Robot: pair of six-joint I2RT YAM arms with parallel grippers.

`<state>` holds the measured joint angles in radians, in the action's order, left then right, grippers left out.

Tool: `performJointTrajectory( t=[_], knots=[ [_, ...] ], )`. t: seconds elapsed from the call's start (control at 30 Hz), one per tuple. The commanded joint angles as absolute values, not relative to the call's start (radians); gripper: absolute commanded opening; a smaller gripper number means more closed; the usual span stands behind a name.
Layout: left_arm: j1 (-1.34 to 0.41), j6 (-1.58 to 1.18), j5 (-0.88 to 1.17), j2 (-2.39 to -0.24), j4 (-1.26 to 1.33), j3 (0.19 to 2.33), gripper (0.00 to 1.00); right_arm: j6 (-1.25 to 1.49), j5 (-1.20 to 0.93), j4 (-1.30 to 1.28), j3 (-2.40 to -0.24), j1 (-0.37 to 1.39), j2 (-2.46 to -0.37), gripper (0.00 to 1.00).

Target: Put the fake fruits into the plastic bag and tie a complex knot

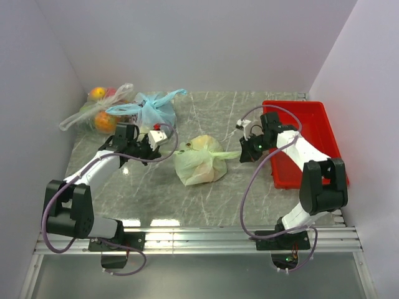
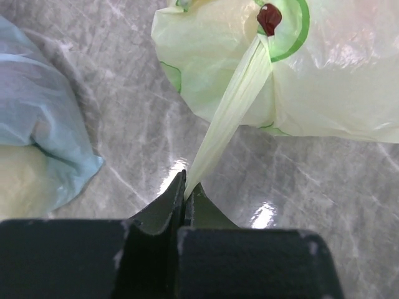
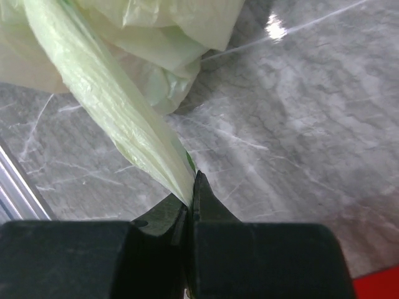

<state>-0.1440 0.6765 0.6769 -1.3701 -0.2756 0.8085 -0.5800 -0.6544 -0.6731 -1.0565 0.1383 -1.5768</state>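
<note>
The pale green plastic bag [image 1: 199, 162] lies bulging on the marble table between my two grippers. The fake fruits are hidden inside it; only a yellowish bulge shows through the film. My left gripper [image 1: 154, 141] is shut on one twisted handle strand [image 2: 234, 106], stretched taut from the bag [image 2: 324, 75] towards the left. A small dark red bit [image 2: 269, 17] sits where that strand meets the bag. My right gripper [image 1: 247, 149] is shut on the other handle strand [image 3: 106, 93], pulled taut to the right. Both pairs of jaws are closed with the plastic pinched at the tips [image 2: 186, 187] [image 3: 194, 187].
A light blue plastic bag [image 1: 153, 111] lies just behind my left gripper and shows at the left of the left wrist view [image 2: 37, 118]. A clear bag with orange and red fruits [image 1: 100, 113] lies at the back left. A red tray [image 1: 308, 140] stands at the right. Walls enclose the table.
</note>
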Motion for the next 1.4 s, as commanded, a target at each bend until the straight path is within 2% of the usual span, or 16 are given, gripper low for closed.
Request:
performJointTrajectory(
  t=[0.0,0.1,0.2,0.43,0.77,0.83,0.9,0.93,1.03,1.1,1.17,1.2,1.23,1.27,1.3,1.37],
  knots=[
    [-0.159,0.678,0.373,-1.391,-0.282,0.894,0.00,-0.537,-0.386,-0.759,-1.173,0.100,-1.606,0.00],
    [-0.207,0.628,0.342,-1.490,-0.233,1.024,0.00,-0.506,-0.371,-0.759,-1.325,0.103,-1.660,0.00],
    [-0.212,0.569,0.322,-1.622,-0.215,1.263,0.00,-0.503,-0.353,-0.775,-1.503,0.100,-1.739,0.00],
    [-0.212,0.535,0.298,-1.814,-0.170,1.523,0.00,-0.502,-0.344,-0.813,-1.796,0.097,-1.904,0.00],
    [-0.247,0.571,0.310,-1.917,-0.199,1.482,0.00,-0.523,-0.313,-0.741,-1.635,0.103,-1.983,0.00],
    [-0.261,0.558,0.295,-1.930,-0.212,1.485,0.04,-0.515,-0.304,-0.732,-1.649,0.110,-1.999,0.01],
    [-0.271,0.532,0.281,-1.922,-0.213,1.493,0.13,-0.511,-0.325,-0.776,-1.698,0.117,-2.034,0.15],
    [-0.270,0.505,0.282,-1.914,-0.213,1.496,0.29,-0.500,-0.350,-0.813,-1.744,0.117,-2.037,0.39],
    [-0.272,0.459,0.296,-1.865,-0.216,1.500,0.51,-0.486,-0.379,-0.806,-1.749,0.126,-1.984,0.65],
    [-0.272,0.449,0.310,-1.824,-0.259,1.532,0.57,-0.479,-0.383,-0.801,-1.750,0.132,-1.933,0.70],
    [-0.272,0.423,0.321,-1.786,-0.319,1.563,0.73,-0.462,-0.411,-0.847,-1.801,0.130,-1.916,0.72],
    [-0.272,0.413,0.319,-1.772,-0.336,1.592,0.87,-0.453,-0.419,-0.865,-1.822,0.129,-1.898,0.73],
    [-0.270,0.382,0.313,-1.757,-0.354,1.606,0.89,-0.443,-0.429,-0.896,-1.853,0.126,-1.885,0.79],
    [-0.270,0.365,0.304,-1.725,-0.370,1.617,0.91,-0.433,-0.454,-0.899,-1.858,0.123,-1.867,0.80],
    [-0.268,0.348,0.278,-1.709,-0.397,1.629,0.99,-0.410,-0.462,-0.899,-1.858,0.118,-1.824,0.80],
    [-0.265,0.292,0.253,-1.665,-0.432,1.634,0.99,-0.364,-0.466,-0.871,-1.832,0.107,-1.772,0.88]
  ],
)
